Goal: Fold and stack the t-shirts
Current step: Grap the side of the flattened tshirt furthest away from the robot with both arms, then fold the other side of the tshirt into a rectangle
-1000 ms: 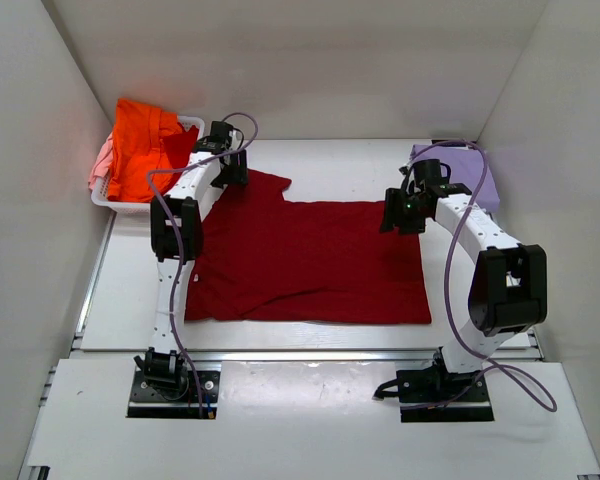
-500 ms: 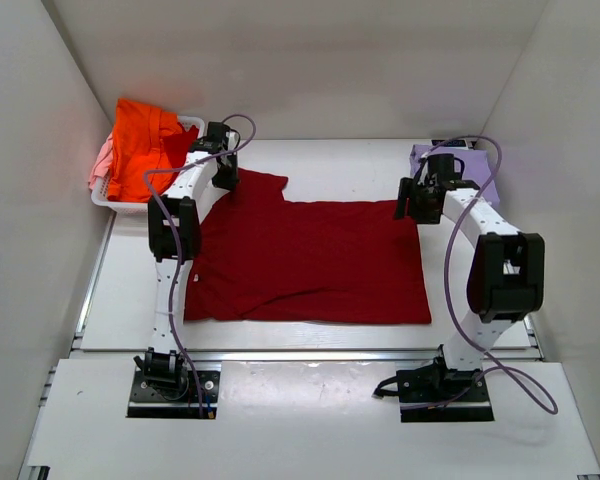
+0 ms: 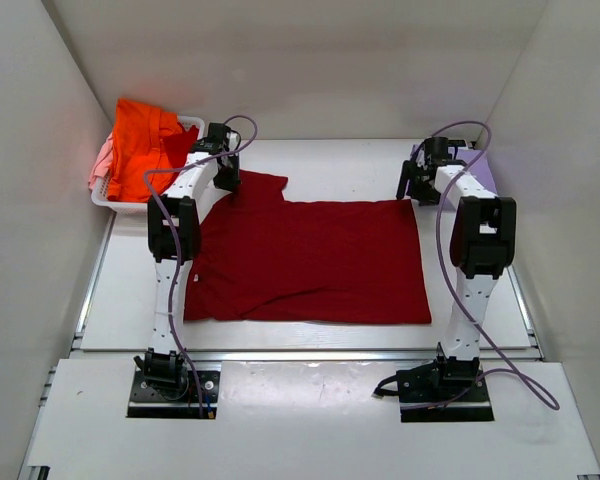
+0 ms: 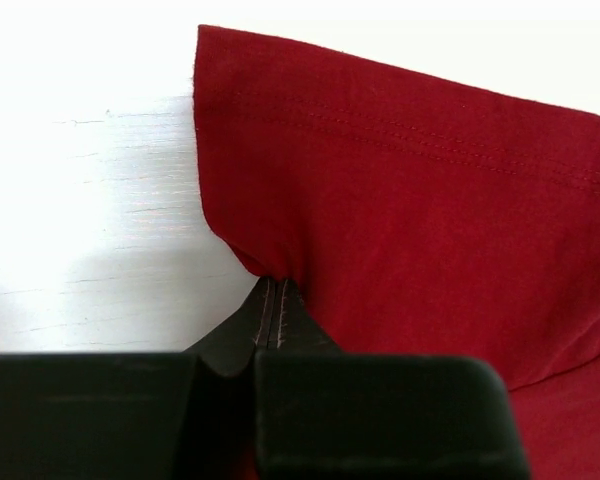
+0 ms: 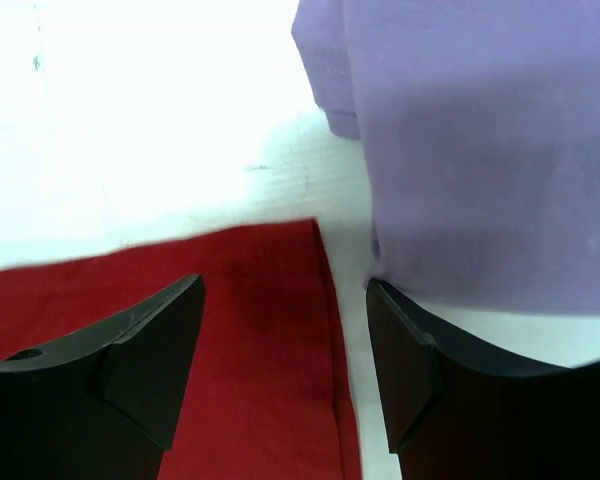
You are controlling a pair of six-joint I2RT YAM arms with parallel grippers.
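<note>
Half-spread right end effector [image 5: 285,288] seems empty; left end effector [image 4: 270,300] pinches red t-shirt [image 4: 430,200].

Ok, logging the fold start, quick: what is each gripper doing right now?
Left gripper: closed, pinching the edge of the dark red t-shirt.
Right gripper: open, holding nothing, over that shirt's corner beside the lavender t-shirt.

Lavender shirt [image 5: 480,150] just beside right end effector [image 5: 285,290]
</note>
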